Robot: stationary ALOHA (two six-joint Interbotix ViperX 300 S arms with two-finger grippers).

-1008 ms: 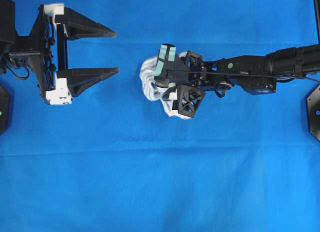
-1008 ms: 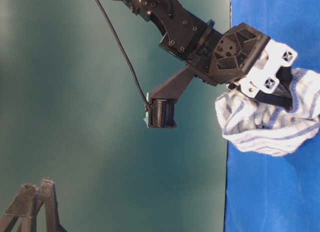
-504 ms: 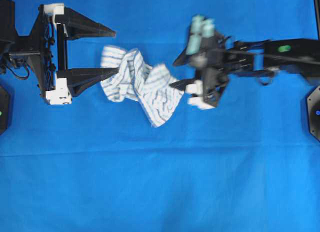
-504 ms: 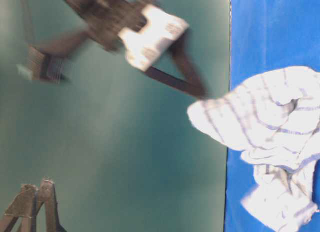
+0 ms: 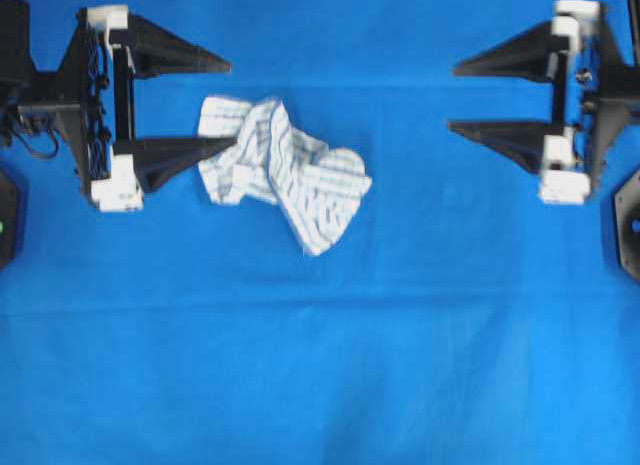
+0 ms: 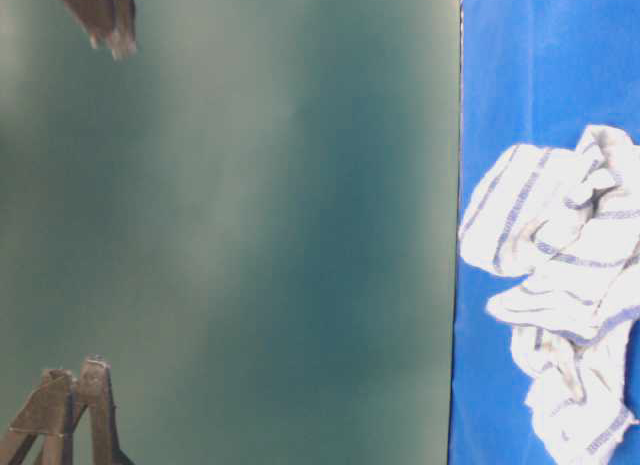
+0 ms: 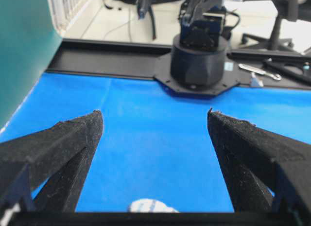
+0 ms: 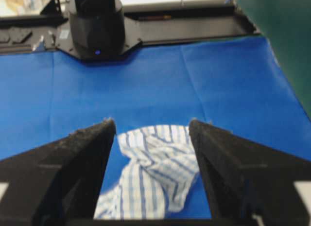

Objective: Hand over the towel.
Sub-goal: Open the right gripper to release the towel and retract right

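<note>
Now your right tool (image 5: 460, 97) has let go and pulled back, spread and empty, leaving the towel (image 5: 285, 173) crumpled on the blue tabletop (image 5: 320, 365) — one edge under the spread left tool's (image 5: 232, 102) lower finger — so the handover isn't complete.

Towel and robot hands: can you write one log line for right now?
towel: crumpled on blue sheet, near left gripper | left gripper: open, holding nothing | right gripper: open, holding nothing, far from towel | handover: not done
</note>
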